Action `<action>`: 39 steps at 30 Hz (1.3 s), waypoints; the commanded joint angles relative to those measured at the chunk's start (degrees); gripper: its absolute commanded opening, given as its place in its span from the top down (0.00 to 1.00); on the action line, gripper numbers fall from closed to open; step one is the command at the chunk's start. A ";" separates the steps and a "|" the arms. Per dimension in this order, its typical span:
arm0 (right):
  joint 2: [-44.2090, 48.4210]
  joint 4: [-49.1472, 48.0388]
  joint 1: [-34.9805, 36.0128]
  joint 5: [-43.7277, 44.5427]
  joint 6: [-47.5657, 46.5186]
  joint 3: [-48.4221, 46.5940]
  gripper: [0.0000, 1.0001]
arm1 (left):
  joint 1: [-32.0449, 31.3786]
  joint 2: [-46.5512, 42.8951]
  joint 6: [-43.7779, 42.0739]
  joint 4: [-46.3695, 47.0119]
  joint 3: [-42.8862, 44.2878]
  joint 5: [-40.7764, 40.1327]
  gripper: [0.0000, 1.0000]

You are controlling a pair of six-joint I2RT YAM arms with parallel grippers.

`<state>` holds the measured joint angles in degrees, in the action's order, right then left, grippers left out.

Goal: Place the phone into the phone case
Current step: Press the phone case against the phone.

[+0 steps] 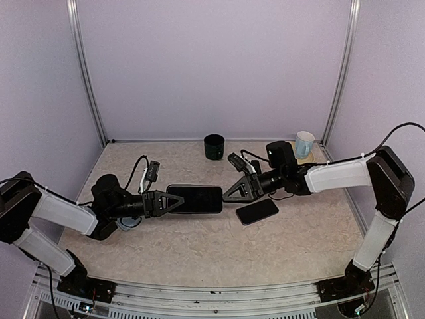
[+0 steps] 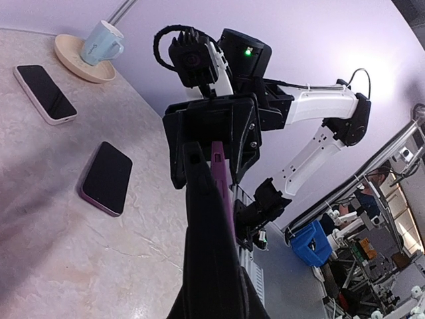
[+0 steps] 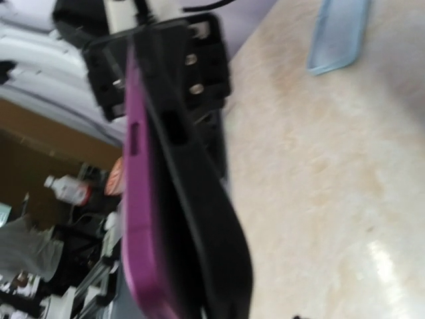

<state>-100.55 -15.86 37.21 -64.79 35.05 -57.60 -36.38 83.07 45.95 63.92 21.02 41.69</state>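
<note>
- Left claw: closed tight on the near end of the black phone case and holding it in the air, off the desk, lengthwise between the two arms.
- From above, the held piece shows a dark glossy face, which reads as the phone lying inside the case outline. I cannot tell whether it is fully seated.
- Both wrist views see the phone and case edge-on: the phone's thin purple rim beside the black case with a slot cut in its side.
- Right claw: at the far end of the held piece, tip touching or just beside it. The left wrist view shows the purple edge running in between its fingers. I cannot tell whether they are pinching it or standing slightly off.
- A second dark phone lies flat on the desk just below the right claw.
- A third phone in a pale case lies farther back, near the mug on its wooden coaster.
- A black cup stands at the back centre.
- A pale blue flat piece lies on the desk; it is blurred and I cannot identify it.
</note>
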 commanded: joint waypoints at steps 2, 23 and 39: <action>4.59 -5.41 -0.15 -7.27 -0.54 2.54 0.50 | -1.34 -1.77 -1.26 5.49 1.41 2.98 1.00; 5.94 -2.86 2.39 -11.04 -5.00 2.38 0.58 | -3.52 0.44 -1.19 7.59 3.02 6.06 1.00; 4.48 -1.01 4.62 -11.47 -6.88 1.38 0.98 | -3.88 3.09 -0.78 7.71 3.34 4.37 0.98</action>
<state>-96.62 -18.13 40.49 -74.30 29.17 -54.92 -40.23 85.95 46.96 69.36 22.13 47.92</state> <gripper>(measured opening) 0.079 0.091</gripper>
